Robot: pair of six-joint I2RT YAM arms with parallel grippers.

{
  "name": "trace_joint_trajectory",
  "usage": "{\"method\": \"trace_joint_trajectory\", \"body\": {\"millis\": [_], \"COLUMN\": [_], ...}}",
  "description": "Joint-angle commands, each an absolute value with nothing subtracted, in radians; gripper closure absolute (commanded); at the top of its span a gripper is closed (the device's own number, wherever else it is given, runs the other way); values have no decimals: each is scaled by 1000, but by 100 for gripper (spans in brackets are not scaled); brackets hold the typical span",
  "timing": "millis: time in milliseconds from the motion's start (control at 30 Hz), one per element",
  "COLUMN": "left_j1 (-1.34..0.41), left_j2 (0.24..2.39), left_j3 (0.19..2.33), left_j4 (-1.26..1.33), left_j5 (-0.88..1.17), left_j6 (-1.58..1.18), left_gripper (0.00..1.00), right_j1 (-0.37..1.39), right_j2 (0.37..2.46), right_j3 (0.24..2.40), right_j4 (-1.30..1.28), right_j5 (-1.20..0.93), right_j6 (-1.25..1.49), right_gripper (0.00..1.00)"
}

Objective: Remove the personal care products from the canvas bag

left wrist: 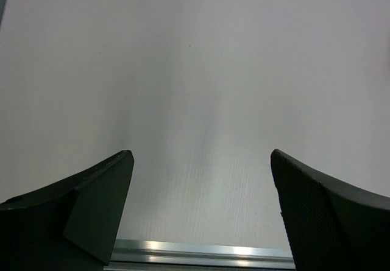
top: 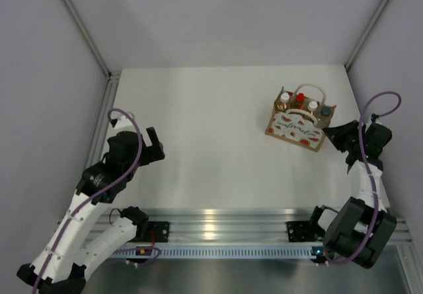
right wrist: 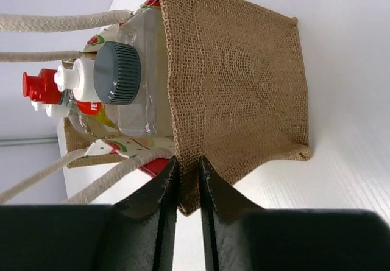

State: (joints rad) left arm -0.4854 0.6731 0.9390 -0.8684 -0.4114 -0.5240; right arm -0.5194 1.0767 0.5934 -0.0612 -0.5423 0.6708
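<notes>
The canvas bag (top: pixel 297 129) stands at the back right of the table, its tan burlap side (right wrist: pixel 244 82) facing the right wrist camera. Several personal care products stand upright inside: a clear bottle with a dark grey cap (right wrist: pixel 117 73), a red cap (right wrist: pixel 36 85) and a white cap (right wrist: pixel 73 79); from above, caps show in a row (top: pixel 299 98). My right gripper (right wrist: pixel 189 161) is shut on the bag's side wall at its top corner, one finger inside and one outside (top: pixel 330 134). My left gripper (left wrist: pixel 201 156) hangs open over bare table at the left (top: pixel 155 147).
The bag's white rope handles (right wrist: pixel 61 21) loop above the bottles. An aluminium rail (left wrist: pixel 201 253) runs along the table's near edge. Enclosure walls and a corner post (top: pixel 370 26) stand close behind and to the right of the bag.
</notes>
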Motion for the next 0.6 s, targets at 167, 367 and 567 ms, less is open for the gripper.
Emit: {"method": "trace_joint_trajectory", "body": {"millis": [167, 367, 567], "left_j1": [-492, -641, -790], "left_j2": [886, 1175, 1512], "left_j3": [1101, 1267, 1615], "left_j4": [-708, -629, -629], "left_j5": [-145, -127, -173], "left_j6": [-647, -652, -563], "left_gripper": [2, 2, 2], "right_j1": [-512, -512, -512], "right_j2": [1141, 1164, 1176], "right_j3": [515, 499, 462], "right_j4": [-66, -46, -14], "right_j5": [-465, -460, -453], "right_j6": [589, 577, 594], "right_gripper": [92, 100, 100]}}
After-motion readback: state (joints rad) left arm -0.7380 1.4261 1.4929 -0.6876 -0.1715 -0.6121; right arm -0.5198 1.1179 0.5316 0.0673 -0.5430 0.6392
